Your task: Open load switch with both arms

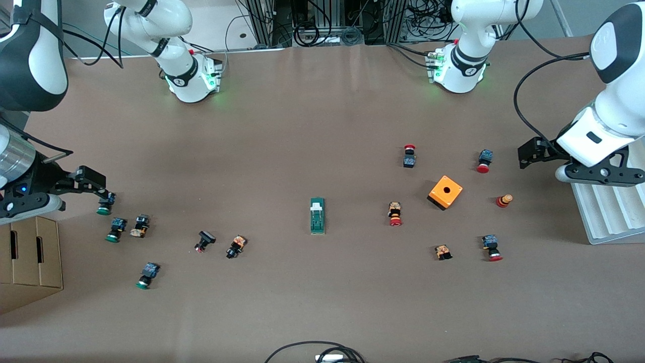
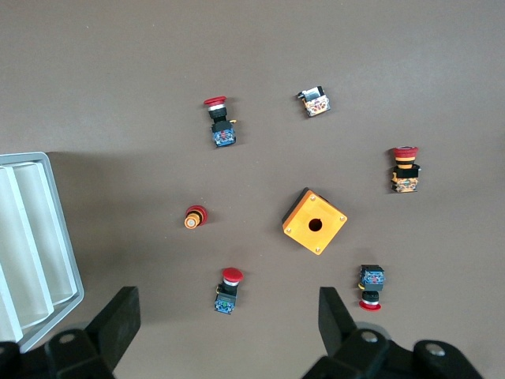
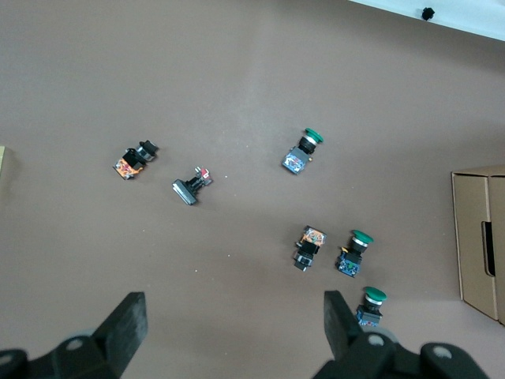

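Front view: the load switch (image 1: 317, 216) lies flat at the table's middle, about eight o'clock from the orange box (image 1: 445, 192), well apart from both grippers. The left gripper (image 1: 529, 154) hangs over the table's left-arm end beside a white tray (image 1: 607, 212); the right gripper (image 1: 103, 194) hangs over a green-capped button (image 1: 105, 205).

Left wrist view: the left gripper's fingers (image 2: 118, 320) stand wide apart, holding nothing, above red-capped buttons (image 2: 228, 289).

Right wrist view: the right gripper's fingers (image 3: 126, 324) stand wide apart, holding nothing, with a cardboard box (image 3: 480, 241) at three o'clock.
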Available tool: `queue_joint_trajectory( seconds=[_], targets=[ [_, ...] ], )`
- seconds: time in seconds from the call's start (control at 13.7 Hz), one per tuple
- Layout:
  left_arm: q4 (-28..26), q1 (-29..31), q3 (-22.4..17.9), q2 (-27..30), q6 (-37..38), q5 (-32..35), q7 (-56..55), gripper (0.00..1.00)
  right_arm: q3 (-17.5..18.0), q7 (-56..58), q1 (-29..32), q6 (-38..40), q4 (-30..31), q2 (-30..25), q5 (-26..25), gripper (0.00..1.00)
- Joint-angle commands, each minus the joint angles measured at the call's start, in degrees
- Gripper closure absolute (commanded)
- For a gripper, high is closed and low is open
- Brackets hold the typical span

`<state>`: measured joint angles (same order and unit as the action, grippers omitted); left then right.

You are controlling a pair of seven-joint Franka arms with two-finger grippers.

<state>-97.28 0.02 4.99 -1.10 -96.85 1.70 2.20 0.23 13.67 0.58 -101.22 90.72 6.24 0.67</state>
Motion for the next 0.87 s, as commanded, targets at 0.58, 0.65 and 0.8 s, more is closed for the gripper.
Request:
queue_joint_trajectory(
  seconds=[0.58, 0.65, 0.8],
  targets=[
    [0.9, 0.3, 0.3, -0.3, 0.4, -0.2, 0.7, 0.00, 0.2, -0.8, 0.6, 0.6, -0.5, 1.7, -1.5, 0.00],
    [0.9, 0.3, 0.3, -0.3, 0.4, -0.2, 0.7, 0.00, 0.2, -0.8, 0.7, 0.6, -0.5, 1.6, -1.5, 0.00],
    [0.9, 0.3, 0.3, -0.3, 0.4, -0.2, 0.7, 0.00, 0.1, -0.6, 1.8, 0.9, -0.5, 1.6, -1.5, 0.00]
  ],
)
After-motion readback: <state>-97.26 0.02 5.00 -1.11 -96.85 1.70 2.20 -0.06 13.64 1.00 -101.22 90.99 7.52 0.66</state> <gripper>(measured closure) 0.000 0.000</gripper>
